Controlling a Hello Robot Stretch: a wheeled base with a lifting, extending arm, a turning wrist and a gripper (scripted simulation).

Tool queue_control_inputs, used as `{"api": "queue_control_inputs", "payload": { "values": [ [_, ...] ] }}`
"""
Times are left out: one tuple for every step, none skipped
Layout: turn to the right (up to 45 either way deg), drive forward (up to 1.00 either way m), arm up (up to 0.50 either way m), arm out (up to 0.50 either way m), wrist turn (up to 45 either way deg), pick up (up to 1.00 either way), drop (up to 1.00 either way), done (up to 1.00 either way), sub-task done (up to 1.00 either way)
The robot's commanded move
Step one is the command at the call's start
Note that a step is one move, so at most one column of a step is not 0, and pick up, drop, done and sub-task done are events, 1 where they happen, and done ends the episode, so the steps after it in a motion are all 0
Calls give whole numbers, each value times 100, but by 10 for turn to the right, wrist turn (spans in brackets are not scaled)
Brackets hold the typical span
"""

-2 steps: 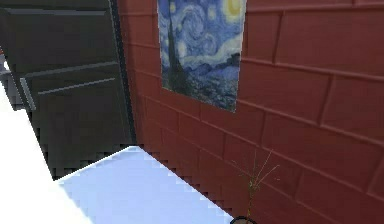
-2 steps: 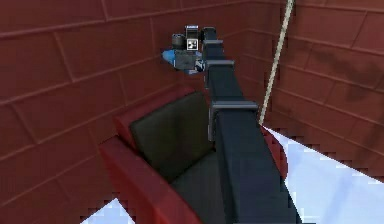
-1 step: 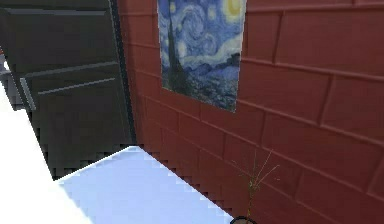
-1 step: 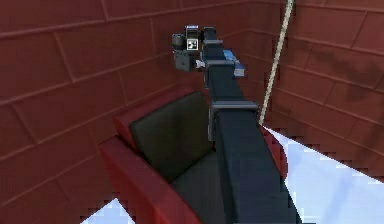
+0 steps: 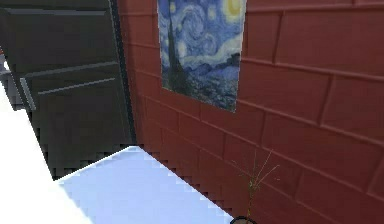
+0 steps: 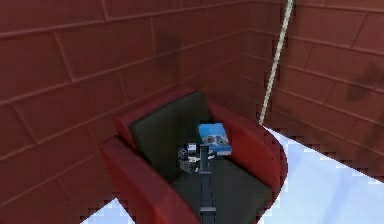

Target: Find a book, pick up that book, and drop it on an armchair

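Dark metal arm [image 6: 208, 195] comes up from the near edge of the arm side view, just right of middle, crossing the front of a red armchair [image 6: 135, 178]. At its far end is the gripper [image 6: 188, 153], its body just left of two small white marker squares [image 6: 205, 152]. It shows against the chair's dark seat cushion [image 6: 160, 125].

Blue book [image 6: 215, 136]: a flat rectangle with pale print on the cover, just beyond and right of the gripper, against the same cushion and toward the right armrest. Cannot tell whether the book lies on the cushion or is in the gripper's hold, nor whether the two touch. How the fingers are set: cannot tell.

Armchair has a rounded red back and arms wrapped around the cushion. It is set into a corner of red brick wall [image 6: 70, 60]. Pale blue floor [image 6: 335, 185] lies to the chair's right. A thin tan pole [image 6: 279, 60] rises at far right behind the chair and runs out of the top edge.

Forward view, near: pale blue floor, narrowing toward the far corner. A spray of thin dry twigs [image 5: 260, 176] sits low at right against the brick. Farther up the wall hangs a painting [image 5: 203, 50] of a swirling blue night sky with yellow lights and a dark spire shape. At far left, a dark panelled door [image 5: 70, 80] adjoins the brick.
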Motion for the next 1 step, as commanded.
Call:
{"api": "queue_control_inputs", "payload": {
  "values": [
    [0,0,-32,0,0,0,0,0,0]
  ]
}}
